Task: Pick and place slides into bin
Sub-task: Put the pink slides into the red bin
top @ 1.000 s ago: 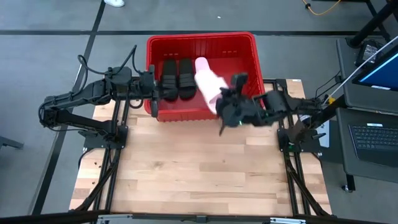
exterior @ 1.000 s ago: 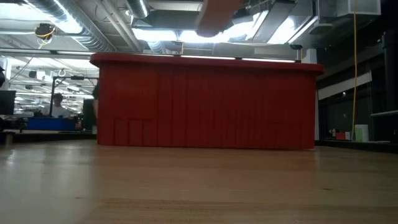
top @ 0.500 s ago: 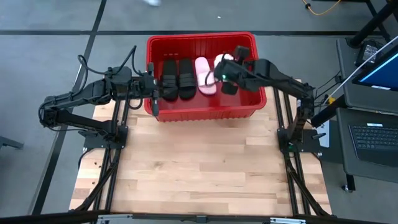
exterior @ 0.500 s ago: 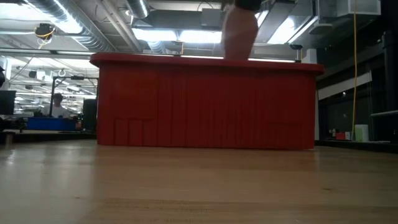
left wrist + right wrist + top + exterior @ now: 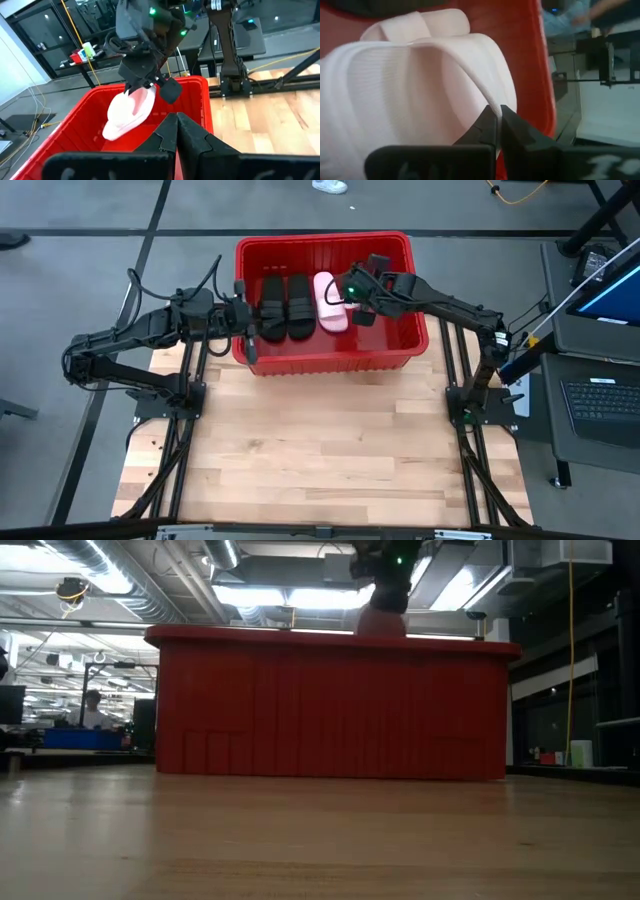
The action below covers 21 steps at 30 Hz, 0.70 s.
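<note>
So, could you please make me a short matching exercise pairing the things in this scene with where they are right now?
Things:
1. black slides
2. held pink slide
3. left pincer
4. bin

Places:
A. at the bin's left wall
B. hanging from the right pincer above the bin
C. on the table's far edge
D. lying side by side in the bin

Pairs: 1-D, 2-B, 3-A, 4-C

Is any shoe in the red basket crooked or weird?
Yes. The right gripper holds the last pink slide dangling above the bin floor, while two black slides and one pink slide lie flat side by side.
</note>
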Motion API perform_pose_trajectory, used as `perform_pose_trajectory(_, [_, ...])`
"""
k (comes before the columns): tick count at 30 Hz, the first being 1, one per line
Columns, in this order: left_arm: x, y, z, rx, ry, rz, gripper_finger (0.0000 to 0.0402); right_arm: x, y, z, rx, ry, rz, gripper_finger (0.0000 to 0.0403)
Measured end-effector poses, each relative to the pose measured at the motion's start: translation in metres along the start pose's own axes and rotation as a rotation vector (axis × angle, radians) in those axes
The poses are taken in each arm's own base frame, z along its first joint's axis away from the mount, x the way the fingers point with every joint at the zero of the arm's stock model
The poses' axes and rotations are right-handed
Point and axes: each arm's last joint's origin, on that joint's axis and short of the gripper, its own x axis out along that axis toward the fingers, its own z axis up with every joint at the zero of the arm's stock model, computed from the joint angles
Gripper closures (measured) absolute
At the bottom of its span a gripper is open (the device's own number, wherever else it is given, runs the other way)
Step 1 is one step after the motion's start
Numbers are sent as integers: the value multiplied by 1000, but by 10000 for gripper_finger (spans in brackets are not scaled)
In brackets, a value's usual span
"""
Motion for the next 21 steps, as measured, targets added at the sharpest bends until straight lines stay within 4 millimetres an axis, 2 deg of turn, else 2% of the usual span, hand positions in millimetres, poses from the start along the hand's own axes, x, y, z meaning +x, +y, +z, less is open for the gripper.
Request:
perform_pose_trajectory(6, [0,0,-1,9,12,-3,399,28,1,-17,27,-7,31,393])
perform_pose_trajectory(13, [0,0,-1,10,15,-4,399,61,10,-31,15,-51,-24,393])
perform_pose_trajectory(21, [0,0,-2,9,15,-4,399,96,30,-49,-56,-21,-43,393])
